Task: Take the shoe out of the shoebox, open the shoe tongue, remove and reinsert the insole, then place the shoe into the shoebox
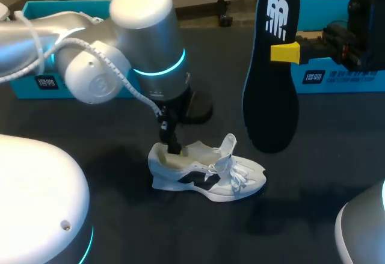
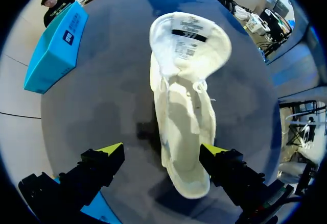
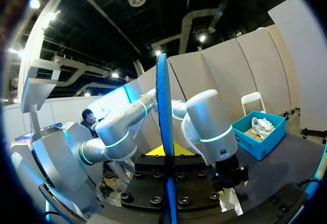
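Teal, rectangular and made of cardboard, the left shoebox (image 1: 27,91) sits at the back of the dark table (image 1: 301,192), behind the silver left arm. The left gripper (image 1: 171,144) is down at the heel of the white lace-up sneaker (image 1: 207,171) with black side patches, which lies on its sole near the middle of the table, in neither box. Seen from the wrist, the left gripper (image 2: 161,150) has its fingers apart, straddling the heel end of the sneaker (image 2: 184,112); one is clear of it, the other right against its side; nothing is clamped. The tongue is folded forward and the mouth gapes.

Further right, the long black foam insole (image 1: 271,83) hangs upright above the table, broad toe end down, pinched near its heel by the right gripper (image 1: 283,52); behind stands the right shoebox (image 1: 337,77), equally teal.

Putting the insole back looks to be the step in hand. I'd steady the heel first; then bring the insole over the mouth, tilt it and feed the toe end in under the tongue; letting go early would likely leave it buckled.

Counted: two sneakers; one insole; two shoeboxes; two grippers.
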Robot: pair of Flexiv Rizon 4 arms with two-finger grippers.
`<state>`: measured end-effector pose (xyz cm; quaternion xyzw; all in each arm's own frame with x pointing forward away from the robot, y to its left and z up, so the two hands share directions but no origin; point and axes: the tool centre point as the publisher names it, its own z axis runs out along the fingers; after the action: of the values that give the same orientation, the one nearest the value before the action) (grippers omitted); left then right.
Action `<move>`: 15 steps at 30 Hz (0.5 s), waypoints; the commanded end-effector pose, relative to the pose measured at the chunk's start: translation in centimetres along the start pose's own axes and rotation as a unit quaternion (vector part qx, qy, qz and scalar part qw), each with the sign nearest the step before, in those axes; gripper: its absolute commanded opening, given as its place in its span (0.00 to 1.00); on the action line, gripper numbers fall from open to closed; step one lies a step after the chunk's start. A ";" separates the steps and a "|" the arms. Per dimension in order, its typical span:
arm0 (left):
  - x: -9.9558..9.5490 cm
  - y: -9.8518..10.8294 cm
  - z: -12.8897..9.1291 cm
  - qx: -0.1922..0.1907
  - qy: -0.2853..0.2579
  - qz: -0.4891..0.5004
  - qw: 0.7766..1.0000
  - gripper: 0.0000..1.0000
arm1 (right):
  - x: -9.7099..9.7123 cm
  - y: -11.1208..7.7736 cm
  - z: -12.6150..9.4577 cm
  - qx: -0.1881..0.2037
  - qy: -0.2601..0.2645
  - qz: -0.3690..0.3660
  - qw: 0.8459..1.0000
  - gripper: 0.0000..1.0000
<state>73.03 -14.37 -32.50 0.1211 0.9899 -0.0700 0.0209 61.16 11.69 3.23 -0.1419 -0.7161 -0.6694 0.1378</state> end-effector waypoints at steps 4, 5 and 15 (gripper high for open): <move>-1.3 -1.5 3.9 -0.004 0.016 -0.008 1.000 0.94 | -0.2 0.1 0.2 0.002 0.001 0.001 1.000 0.00; -1.3 -1.6 4.1 -0.004 0.015 -0.008 1.000 0.93 | -0.2 0.1 0.2 0.002 0.001 0.001 1.000 0.00; -0.9 -2.2 5.7 0.004 0.018 -0.027 0.999 0.59 | -0.2 0.1 0.2 0.002 0.001 0.001 1.000 0.00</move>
<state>73.50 -17.40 -37.05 0.0959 0.9927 -0.0727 -0.0002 61.18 11.70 3.24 -0.1416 -0.7162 -0.6693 0.1380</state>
